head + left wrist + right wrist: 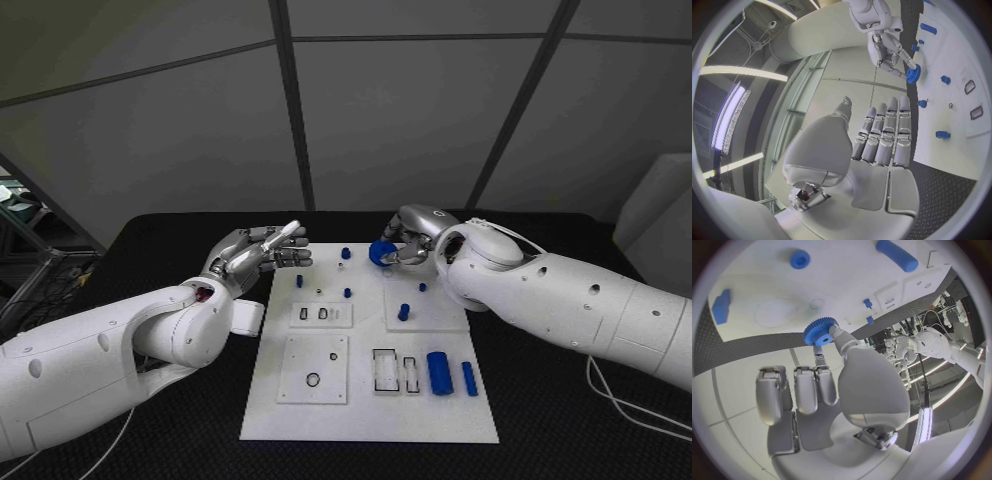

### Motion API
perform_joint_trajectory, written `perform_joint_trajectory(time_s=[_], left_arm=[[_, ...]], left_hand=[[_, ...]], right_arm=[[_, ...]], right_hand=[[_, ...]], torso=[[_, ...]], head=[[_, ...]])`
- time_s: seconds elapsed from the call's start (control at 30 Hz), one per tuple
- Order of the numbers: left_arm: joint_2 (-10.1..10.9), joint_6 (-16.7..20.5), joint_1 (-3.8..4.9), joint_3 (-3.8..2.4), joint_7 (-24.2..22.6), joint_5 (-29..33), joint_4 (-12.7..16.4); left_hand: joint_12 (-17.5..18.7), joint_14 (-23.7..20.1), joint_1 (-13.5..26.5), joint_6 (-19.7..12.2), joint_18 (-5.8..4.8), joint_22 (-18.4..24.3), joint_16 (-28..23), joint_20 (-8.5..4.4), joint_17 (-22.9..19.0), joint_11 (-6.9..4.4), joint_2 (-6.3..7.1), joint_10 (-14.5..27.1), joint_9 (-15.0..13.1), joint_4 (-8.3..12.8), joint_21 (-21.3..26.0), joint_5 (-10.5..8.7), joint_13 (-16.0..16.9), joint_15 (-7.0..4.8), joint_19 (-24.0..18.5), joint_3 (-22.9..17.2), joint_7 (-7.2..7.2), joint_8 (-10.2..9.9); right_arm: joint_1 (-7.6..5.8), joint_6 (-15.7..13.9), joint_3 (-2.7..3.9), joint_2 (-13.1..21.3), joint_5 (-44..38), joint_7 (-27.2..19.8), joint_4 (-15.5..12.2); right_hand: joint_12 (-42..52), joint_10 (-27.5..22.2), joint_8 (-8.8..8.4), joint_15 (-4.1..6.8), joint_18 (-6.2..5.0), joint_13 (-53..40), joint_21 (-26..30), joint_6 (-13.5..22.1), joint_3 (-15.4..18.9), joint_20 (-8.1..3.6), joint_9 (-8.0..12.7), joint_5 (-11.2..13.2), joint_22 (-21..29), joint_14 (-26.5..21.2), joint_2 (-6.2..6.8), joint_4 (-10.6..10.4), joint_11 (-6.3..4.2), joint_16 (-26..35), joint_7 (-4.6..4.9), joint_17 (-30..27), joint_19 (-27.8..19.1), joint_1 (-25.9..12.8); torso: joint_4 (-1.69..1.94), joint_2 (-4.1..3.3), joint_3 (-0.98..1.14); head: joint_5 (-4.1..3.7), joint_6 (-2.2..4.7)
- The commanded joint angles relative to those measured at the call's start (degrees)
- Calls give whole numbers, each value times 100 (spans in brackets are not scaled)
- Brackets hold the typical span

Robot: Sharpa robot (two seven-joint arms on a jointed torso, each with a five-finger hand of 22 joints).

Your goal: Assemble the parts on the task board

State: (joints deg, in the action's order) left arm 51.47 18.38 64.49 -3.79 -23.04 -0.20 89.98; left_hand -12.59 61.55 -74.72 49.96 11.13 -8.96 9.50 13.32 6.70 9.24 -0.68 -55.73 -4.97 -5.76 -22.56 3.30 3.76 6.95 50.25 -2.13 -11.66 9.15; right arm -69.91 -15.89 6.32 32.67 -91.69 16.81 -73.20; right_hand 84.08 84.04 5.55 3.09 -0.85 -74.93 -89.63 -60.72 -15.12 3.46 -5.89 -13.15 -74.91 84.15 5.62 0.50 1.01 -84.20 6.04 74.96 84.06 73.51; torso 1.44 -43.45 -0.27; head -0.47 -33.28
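The white task board (372, 405) lies in the middle of the black table. My right hand (415, 232) hovers over the board's far edge and pinches a blue gear (382, 252) between thumb and a finger; the right wrist view shows the gear (820, 331) at the fingertips, just above the board (773, 280). My left hand (260, 252) is raised over the board's far left corner, fingers straight and apart, holding nothing (879, 135). Two blue cylinders (438, 372) lie at the board's right. Small blue pegs (404, 312) stand across its far half.
Sunken plates with a ring (315, 381) and slots (387, 370) sit in the board's near half. White cables (623, 402) trail over the table at the right. Bare black table (562, 445) flanks the board on both sides.
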Motion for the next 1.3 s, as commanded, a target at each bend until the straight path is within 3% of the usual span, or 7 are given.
perform_joint_trajectory(time_s=[0.03,0.2,0.33,0.53,0.67,0.83,1.3], left_arm=[[15,-42,10,-6,-61,-19,-20],[39,-28,10,-7,-78,-19,-54],[58,-11,11,-8,-90,-19,-77],[53,-3,15,-8,-98,-19,-92],[47,-5,20,-9,-94,-19,-93],[19,-8,37,-9,-78,-19,-116],[-18,-13,65,-9,-73,-19,-133]], left_hand=[[19,23,17,29,-71,10,-42,-15,8,9,15,-15,8,21,-21,-28,-7,14,41,19,-13,-29],[19,23,17,29,-71,10,-42,-15,8,9,15,-15,8,21,-21,-28,-7,14,41,19,-13,-29],[21,24,12,32,-71,11,-45,-15,9,10,14,-17,8,26,-21,-28,-6,14,41,19,-13,-30],[22,22,10,33,-71,12,-48,-15,8,10,13,-19,8,29,-20,-28,-6,14,40,19,-13,-30],[22,22,10,33,-71,12,-48,-15,8,10,13,-19,8,29,-20,-28,-6,14,40,19,-13,-30],[25,20,6,35,-72,15,-53,-14,8,12,12,-21,9,33,-17,-28,-6,16,38,21,-14,-32],[25,20,6,35,-72,15,-53,-14,8,12,12,-21,9,33,-17,-28,-6,16,38,21,-14,-32]], right_arm=[[-16,-329,2,-126,-301,23,-55],[-16,-346,1,-347,-370,13,-27],[-16,-308,-2,-541,-382,-24,91],[-15,-192,-8,-799,-378,-59,294],[-14,-130,-124,-877,-365,-39,380],[-14,-9,-213,-972,-352,-12,506],[-13,79,-249,-1147,-348,14,753]], right_hand=[[30,327,-11,33,85,-924,-37,-137,-24,-34,-131,-30,-1509,302,6,-2,-48,-17,-81,13,594,-36],[33,328,-13,34,85,-926,-37,-138,-26,-35,-133,-35,-1509,303,5,-1,-48,-19,-81,18,594,-40],[31,328,-19,35,85,-925,-37,-138,-29,-36,-135,-42,-1509,302,1,-3,-48,-16,-79,8,594,-52],[28,326,-33,35,85,-922,-37,-131,-34,-38,-137,-51,-1509,298,-3,-6,-46,-10,-76,-6,594,-73],[22,323,-54,34,85,-917,-37,-116,-36,-38,-139,-57,-1509,296,-2,-12,-43,-6,-71,-17,594,-105],[18,321,-65,32,85,-914,-37,-110,-38,-38,-141,-58,-1509,294,-4,-16,-40,-3,-69,-23,594,-123],[-29,293,-145,21,85,-871,-37,-29,-46,-32,-140,-58,-1509,286,12,-22,-22,10,-46,-53,594,-197]], torso=[[3,-9,-2],[24,-12,-11],[3,-12,-4],[1,-13,-2],[-6,-14,0],[-8,-13,2],[-12,-12,6]], head=[[23,-8],[45,-15],[84,-27],[104,-42],[121,-50],[127,-59],[143,-83]])
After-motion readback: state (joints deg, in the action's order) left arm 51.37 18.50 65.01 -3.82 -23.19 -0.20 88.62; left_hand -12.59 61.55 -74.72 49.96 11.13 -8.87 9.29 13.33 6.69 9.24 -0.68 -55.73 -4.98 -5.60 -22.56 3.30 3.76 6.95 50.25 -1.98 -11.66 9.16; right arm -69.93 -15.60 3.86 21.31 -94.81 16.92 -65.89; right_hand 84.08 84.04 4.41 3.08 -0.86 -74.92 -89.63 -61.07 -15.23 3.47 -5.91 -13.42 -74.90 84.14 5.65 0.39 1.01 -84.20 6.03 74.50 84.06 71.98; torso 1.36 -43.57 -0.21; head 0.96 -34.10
